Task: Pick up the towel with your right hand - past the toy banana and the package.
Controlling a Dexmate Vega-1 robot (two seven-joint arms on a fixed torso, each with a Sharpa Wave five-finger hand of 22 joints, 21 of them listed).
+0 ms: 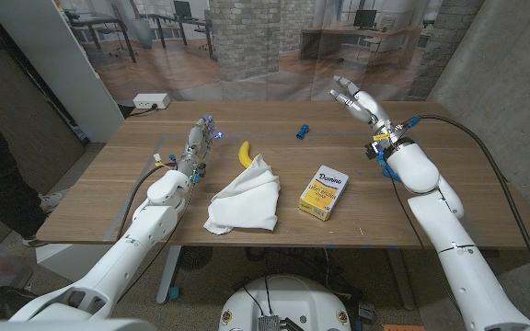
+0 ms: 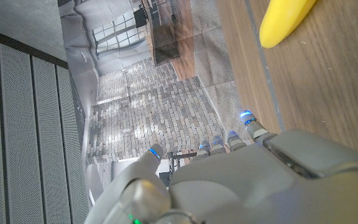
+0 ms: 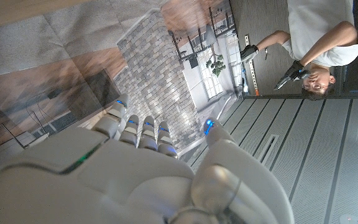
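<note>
Fingers spread and nothing in them: the robot's right hand (image 1: 355, 99) is raised at the far right of the wooden table (image 1: 449, 207), reaching up toward the printed backdrop, and the right wrist view shows the same hand (image 3: 135, 168) pointed at that backdrop with a person (image 3: 319, 43) at the picture's edge. Well apart from it, nearer the table's middle, lies the yellow sugar package with blue lettering (image 1: 325, 191), and just beyond that the crumpled white cloth towel (image 1: 245, 198), with the yellow toy banana (image 1: 245, 154) touching or very nearly touching the towel's far corner. A small blue object (image 1: 303, 130) sits near the far edge, between hand and banana. So here's the worry: the towel is on the far side of the package from this hand, and a low sweep across looks likely to clip the package and shove it into the cloth, or off the front edge. Come in from the far side instead and the banana may get dragged along with the corner of the fabric. A limp towel could also slip from a shallow pinch. Over on the other side the left hand (image 1: 196, 147) is held above the table, to the left of the towel, fingers extended and holding nothing, and a wide reach might crowd it
</note>
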